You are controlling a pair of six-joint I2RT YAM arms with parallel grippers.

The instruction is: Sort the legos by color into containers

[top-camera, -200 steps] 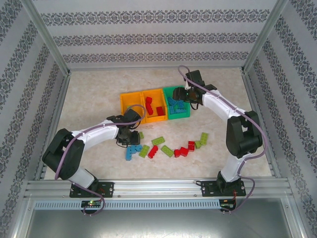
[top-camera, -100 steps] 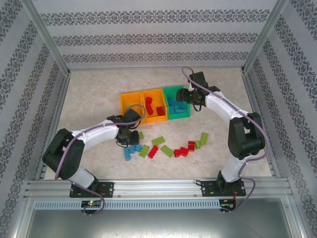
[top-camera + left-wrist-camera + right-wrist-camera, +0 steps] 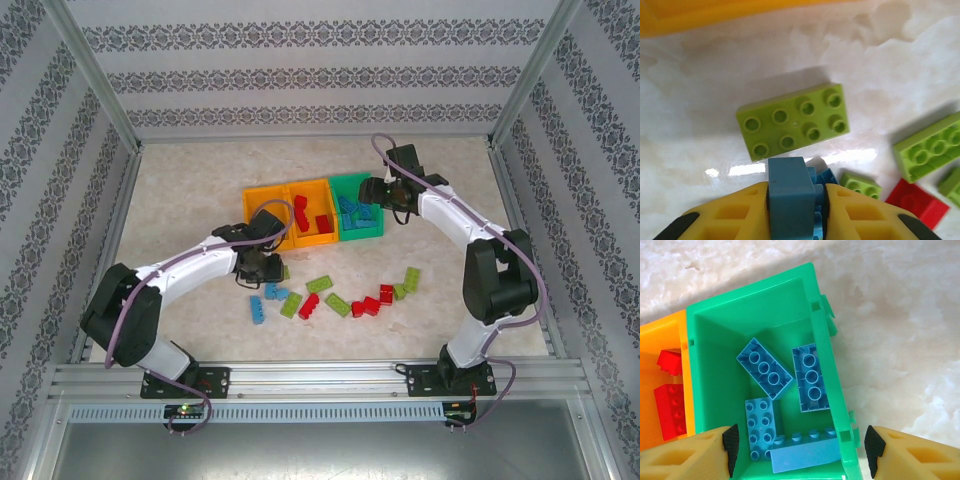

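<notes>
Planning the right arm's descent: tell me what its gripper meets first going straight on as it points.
The right gripper, open, points into the green bin. It would likely meet the pale blue brick lying between its fingers first, though depth is unclear.

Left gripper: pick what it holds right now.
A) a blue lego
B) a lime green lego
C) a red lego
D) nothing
A: in the left wrist view the left gripper is clamped on a blue lego, above a lime green one lying on the table.
</notes>
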